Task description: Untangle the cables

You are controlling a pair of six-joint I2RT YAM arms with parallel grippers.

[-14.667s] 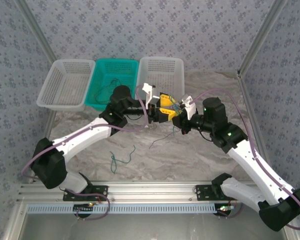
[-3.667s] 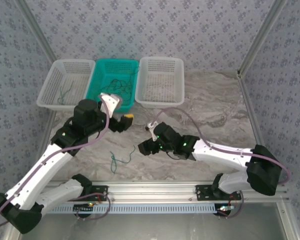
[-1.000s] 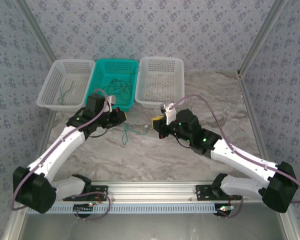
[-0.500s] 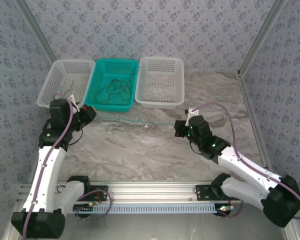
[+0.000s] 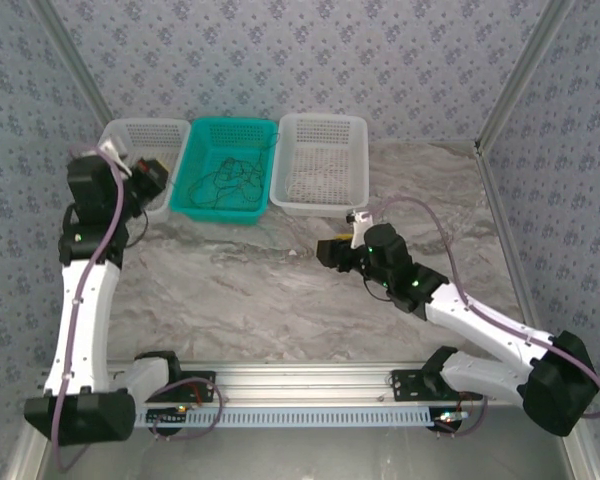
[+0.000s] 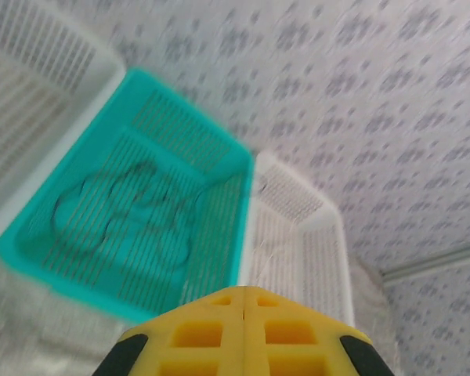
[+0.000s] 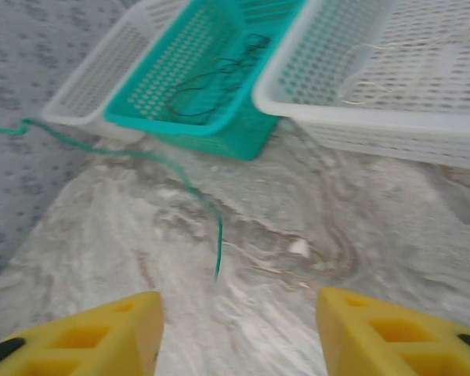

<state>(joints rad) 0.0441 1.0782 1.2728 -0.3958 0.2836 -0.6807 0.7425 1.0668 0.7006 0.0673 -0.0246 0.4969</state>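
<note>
A thin green cable [image 7: 189, 182] hangs slack in the air, running from the left edge of the right wrist view down to a free end well above the table. My right gripper [image 7: 239, 304] stands open right behind that end, with nothing between its yellow fingers [image 7: 110, 333]; it hovers over mid-table [image 5: 327, 250]. My left gripper [image 5: 150, 172] is raised beside the left white basket [image 5: 115, 140], its yellow jaws pressed together [image 6: 244, 291]; the green cable leads up toward it. A loose tangle of dark cables [image 5: 225, 178] lies in the teal basket [image 5: 195, 205].
Three baskets stand in a row at the back: white, teal [image 7: 243, 133] and white [image 5: 323, 205]. A pale thin strand [image 7: 360, 78] lies in the right white basket. Patterned walls close in the marble table [image 5: 280, 300] on three sides.
My right gripper has opened and let go of the green cable's end. The left arm has swung back-left toward the left white basket, and the cable has gone from taut to slack.
</note>
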